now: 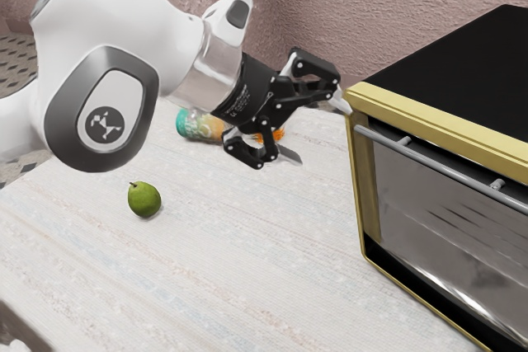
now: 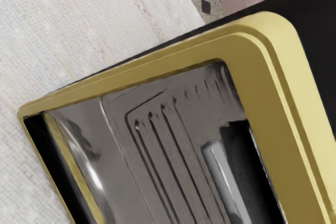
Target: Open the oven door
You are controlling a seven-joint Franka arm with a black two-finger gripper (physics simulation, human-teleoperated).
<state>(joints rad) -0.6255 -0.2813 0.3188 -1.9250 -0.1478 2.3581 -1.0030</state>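
My gripper stands open beside the oven's near upper corner in the exterior view, its fingers wide apart with nothing between them. The upper fingertip overlaps the yellow frame; whether it touches cannot be told. The oven door looks closed, with a dark reflective pane. Its grey bar handle runs along the top of the door, to the exterior view's right of the fingers. In the wrist view the yellow frame surrounds the door pane, and the handle shows as a pale bar.
A green pear rests on the pale table. Behind the gripper lie a teal and orange can and a partly hidden orange item. The oven's black top extends toward the back.
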